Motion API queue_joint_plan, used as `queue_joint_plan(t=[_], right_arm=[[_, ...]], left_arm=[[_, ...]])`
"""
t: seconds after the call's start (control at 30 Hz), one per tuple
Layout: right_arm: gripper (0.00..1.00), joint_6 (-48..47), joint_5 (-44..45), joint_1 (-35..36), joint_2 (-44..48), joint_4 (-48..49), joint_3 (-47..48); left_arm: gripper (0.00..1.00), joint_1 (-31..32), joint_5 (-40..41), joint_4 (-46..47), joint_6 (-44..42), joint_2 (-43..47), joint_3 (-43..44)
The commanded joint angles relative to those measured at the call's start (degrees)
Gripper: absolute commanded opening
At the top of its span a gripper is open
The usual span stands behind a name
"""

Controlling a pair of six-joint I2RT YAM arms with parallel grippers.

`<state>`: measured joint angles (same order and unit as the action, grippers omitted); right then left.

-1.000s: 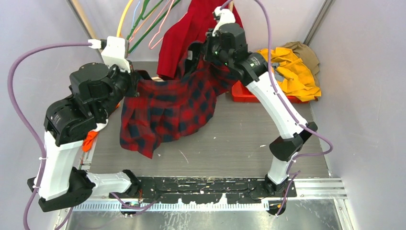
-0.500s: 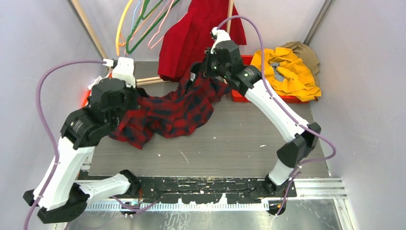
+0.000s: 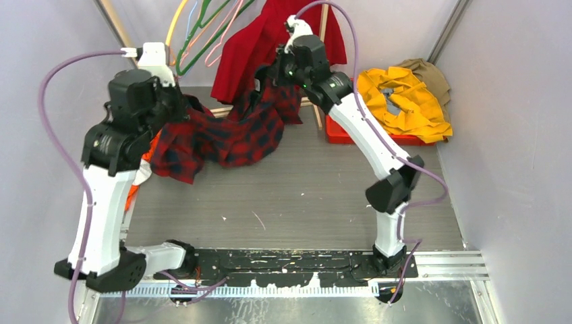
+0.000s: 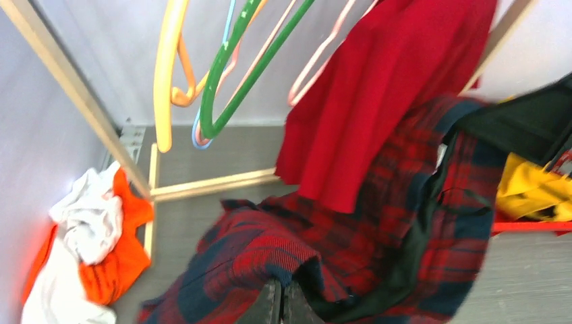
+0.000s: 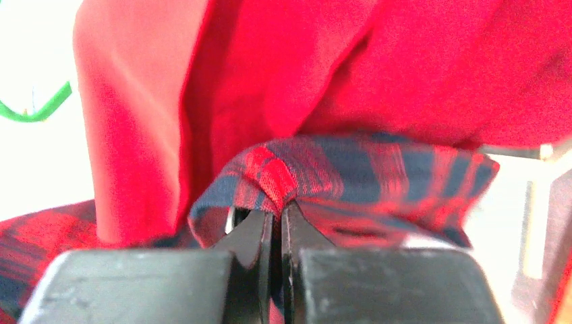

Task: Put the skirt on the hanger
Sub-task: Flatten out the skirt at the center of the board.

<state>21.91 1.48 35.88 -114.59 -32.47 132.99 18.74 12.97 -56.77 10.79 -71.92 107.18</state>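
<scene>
A plain bright red garment hangs at the back of the rack, also seen in the left wrist view (image 4: 378, 88) and filling the right wrist view (image 5: 270, 67). A cream-yellow hanger (image 3: 175, 27) (image 4: 164, 74) hangs to its left. My left gripper (image 4: 282, 300) (image 3: 177, 108) is shut on a corner of the red-and-dark plaid skirt (image 3: 229, 131) (image 4: 270, 250). At the other end of that plaid cloth (image 5: 378, 175), right against the red garment, my right gripper (image 5: 276, 216) (image 3: 266, 73) is shut on a fold. The plaid skirt sags between the two grippers.
Green hanger (image 3: 202, 40) and pink hanger (image 3: 226, 34) hang beside the cream one. Wooden rack poles (image 3: 118, 27) stand at the back. Yellow clothing (image 3: 398, 94) lies over a red bin (image 3: 344, 135) at right. Orange and white clothes (image 4: 94, 236) lie at left.
Both arms moved back and left with the plaid skirt, which dipped to the table and now hangs bunched between them. The right gripper has come up against the red garment.
</scene>
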Motion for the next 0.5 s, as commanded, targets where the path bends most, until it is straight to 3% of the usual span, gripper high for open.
queue_joint_plan(t=[0.0, 0.1, 0.3, 0.47], right_arm=[[0.01, 0.3, -1.3, -0.2, 16.5, 10.7, -16.6], [0.01, 1.9, -1.2, -0.2, 24.2, 16.0, -34.6], [0.01, 7.0, -2.0, 0.3, 34.8, 24.4, -66.2], [0.01, 10.3, -0.1, 0.4, 40.0, 22.8, -81.5]], left_arm=[[0.00, -0.1, -6.7, 5.3, 2.2, 9.7, -2.9], [0.00, -0.1, -11.6, 6.1, 6.1, 15.6, -14.2], [0.00, 0.5, -23.3, 13.3, 16.7, 28.2, -46.4], [0.02, 2.4, -26.8, 15.5, 23.3, 36.5, -64.3]])
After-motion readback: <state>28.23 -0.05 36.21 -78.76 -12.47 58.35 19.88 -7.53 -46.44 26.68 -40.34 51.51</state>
